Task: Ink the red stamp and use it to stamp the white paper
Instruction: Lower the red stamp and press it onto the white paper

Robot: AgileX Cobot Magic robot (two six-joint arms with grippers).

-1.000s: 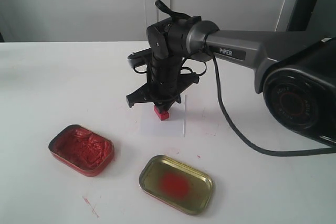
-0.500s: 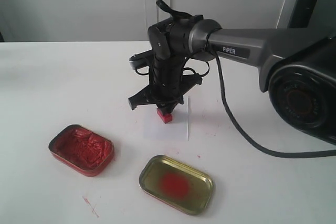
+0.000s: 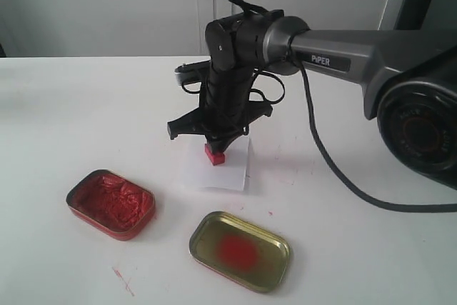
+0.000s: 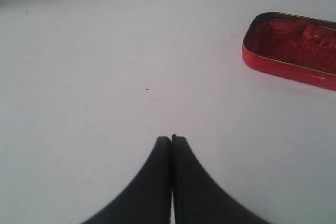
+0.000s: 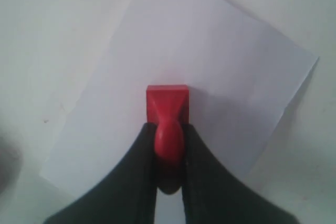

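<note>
Paste tin (image 3: 96,225), lid (image 3: 207,237) near white paper (image 3: 228,175), right claw (image 5: 168,128) gripping red stamp (image 5: 167,100), left claw (image 4: 171,139) closed

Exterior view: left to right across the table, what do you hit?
Order: tin of red paste → red stamp, gripped by the right hand over the white paper → arm's base joint. The gold lid is left out because it overlaps the paper's span.

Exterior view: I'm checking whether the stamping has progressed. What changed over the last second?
The right gripper, shut on the red stamp, shifted slightly left over the white paper. The paper's outline looks slightly shifted too. The grip on the stamp held, and the ink tin and the gold lid stayed put.
</note>
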